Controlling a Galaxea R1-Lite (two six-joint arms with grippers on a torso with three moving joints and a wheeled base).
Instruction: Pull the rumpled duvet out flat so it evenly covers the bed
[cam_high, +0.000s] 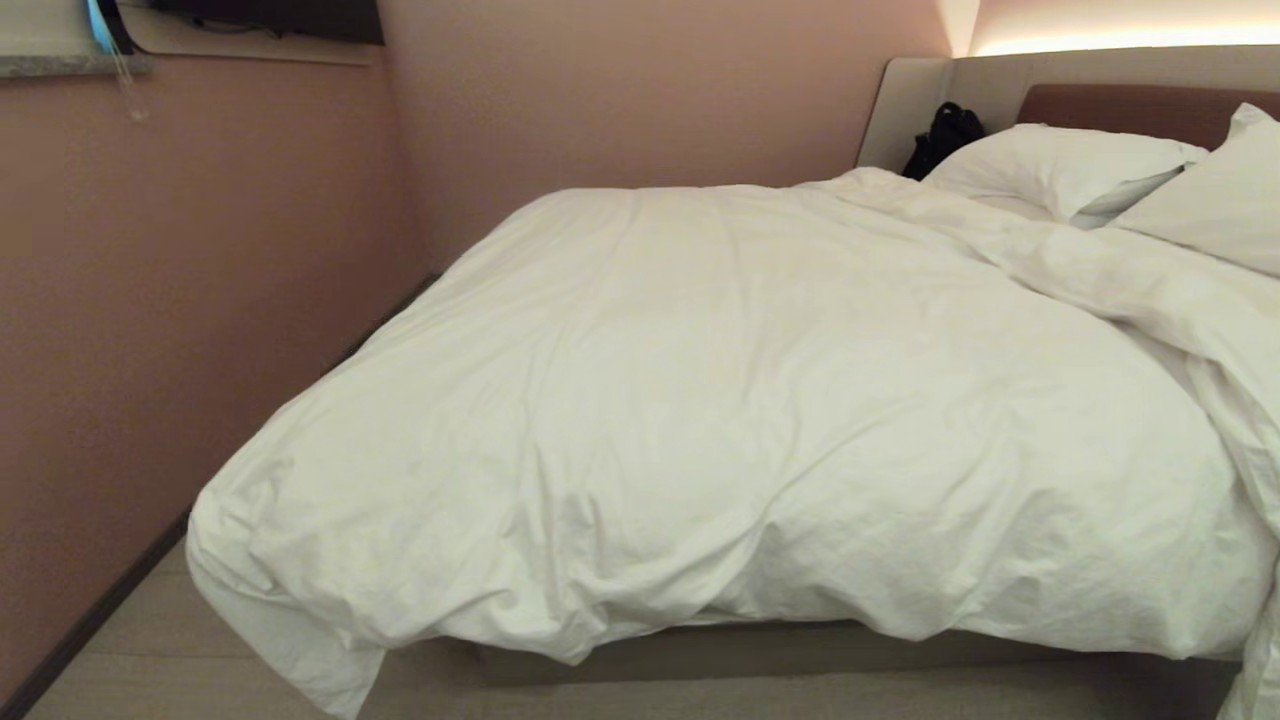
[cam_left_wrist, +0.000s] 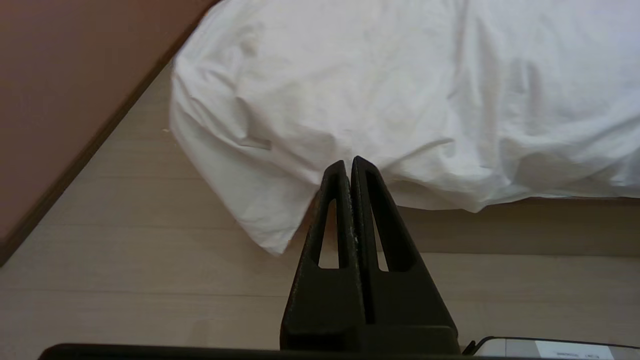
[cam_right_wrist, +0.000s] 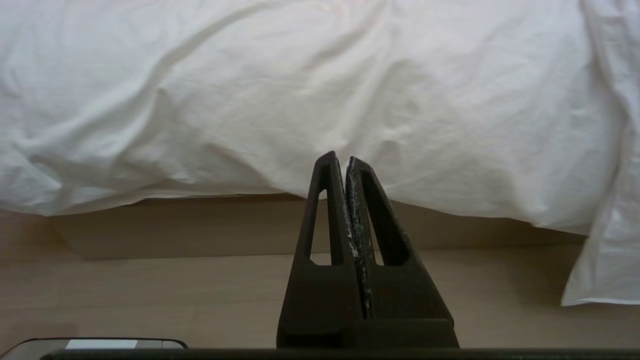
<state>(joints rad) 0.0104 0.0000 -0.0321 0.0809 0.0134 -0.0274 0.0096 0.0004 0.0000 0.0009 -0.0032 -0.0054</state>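
White, puffy, wrinkled cotton duvet (cam_high: 720, 420) lies bunched across the low grey-beige platform bed (cam_high: 760, 650), one corner drooping floorward. Left gripper (cam_left_wrist: 348, 162) and right gripper (cam_right_wrist: 339, 159) hang ahead of it, fingers together, empty, evidently pre-approach.

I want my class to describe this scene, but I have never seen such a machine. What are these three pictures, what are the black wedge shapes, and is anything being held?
The wide picture comes from a camera on the robot's head, looking down at the bed. A puffy white duvet lies rumpled over it, one corner hanging to the floor by the pink wall. Two pillows and a black bag sit by the headboard.

The other two pictures come from cameras on the robot's wrists. The black wedges are its hands: the left gripper and the right gripper. Both are shut, hold nothing and hang in front of the duvet's edge, short of it.
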